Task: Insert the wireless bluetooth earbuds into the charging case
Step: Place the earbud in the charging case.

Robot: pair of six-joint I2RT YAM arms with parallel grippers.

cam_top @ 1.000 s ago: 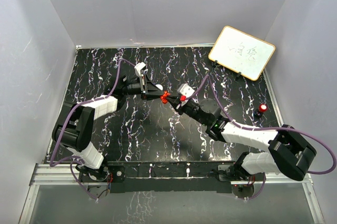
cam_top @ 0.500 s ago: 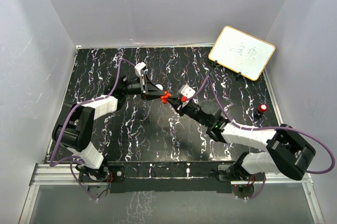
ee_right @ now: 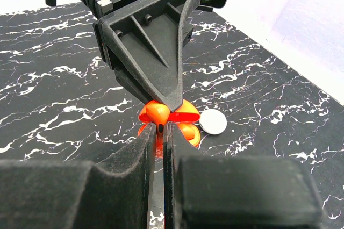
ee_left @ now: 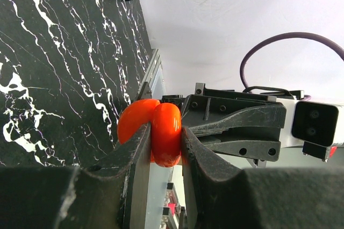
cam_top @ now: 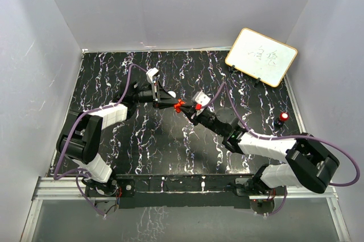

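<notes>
Red charging case [ee_left: 141, 124]: clamped between the pressed-in fingers of left gripper [ee_left: 165, 140], seemingly held off the black marbled table [cam_top: 142, 140], near its middle. Red earbud [ee_right: 157, 144]: a sliver only, apparently nipped between the near-touching fingers of right gripper [ee_right: 160, 129], tip against the case. White puck [ee_right: 214, 122]: lying on the table just beyond. Step in hand, by judgement: seating the earbud. Next move: release

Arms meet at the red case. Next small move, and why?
Probably open the right gripper: its nearly shut jaws sit against the red case, which the left gripper clamps. I can't tell what they pinch.
</notes>
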